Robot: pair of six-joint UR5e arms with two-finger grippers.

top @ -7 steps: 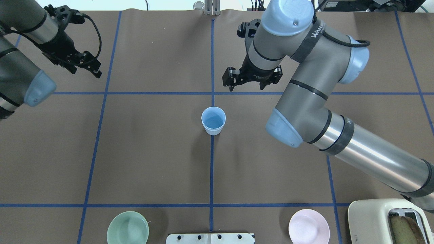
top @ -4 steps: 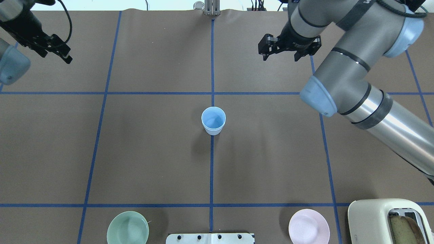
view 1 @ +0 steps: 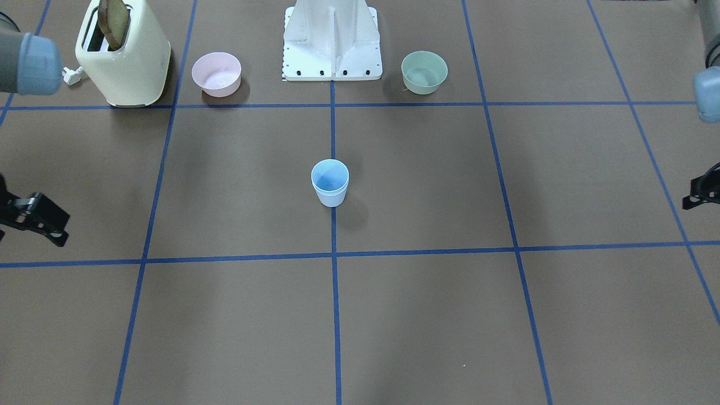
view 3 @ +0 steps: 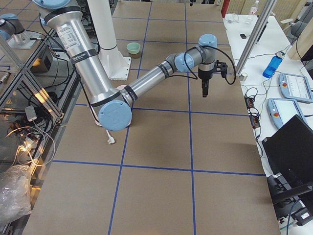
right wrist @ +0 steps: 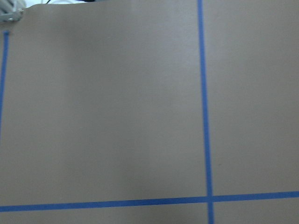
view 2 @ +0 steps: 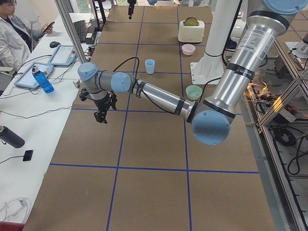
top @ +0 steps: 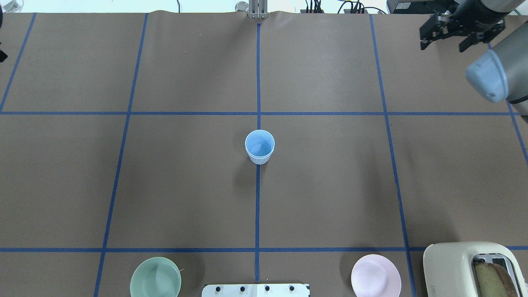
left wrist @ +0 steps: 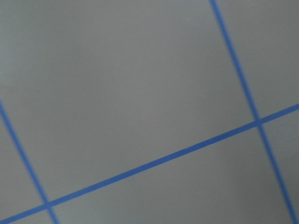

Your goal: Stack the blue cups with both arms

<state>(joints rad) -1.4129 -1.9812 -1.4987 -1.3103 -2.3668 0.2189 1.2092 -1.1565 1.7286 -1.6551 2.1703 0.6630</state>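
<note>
right gripper (top: pixel 444 41) – fingers spread, nothing between them, hanging over the far right corner of the table (top: pixel 165 185). left gripper (view 2: pixel 101 115) – pointing down over the table's left end. only a sliver of it enters the overhead and front-facing views, so whether it is parted or closed cannot be told. it carries no cup.

blue cups (top: pixel 259 147) – upright at mid-table, on the central blue tape line (top: pixel 257 206), well apart from both grippers. only one cup outline shows, with a stepped band under the rim, and no second cup lies loose in any view. this reads as one tumbler nested in the other, so the stacking looks done. the arms standing wide of it suits a finished placement.

along the robot's edge stand the green bowl (view 1: pixel 424 72), the pink bowl (view 1: pixel 216 73) and a cream toaster (view 1: pixel 124 62) holding a slice of bread (view 1: pixel 115 25), either side of the white base post (view 1: pixel 332 39).

view differences – the front-facing camera shows the cups' stepped wall, while the overhead looks into the mouth. the left side view gives the left gripper whole. both wrist cameras show only brown table cover and tape, no cup. the right side view shows no cup either.
</note>
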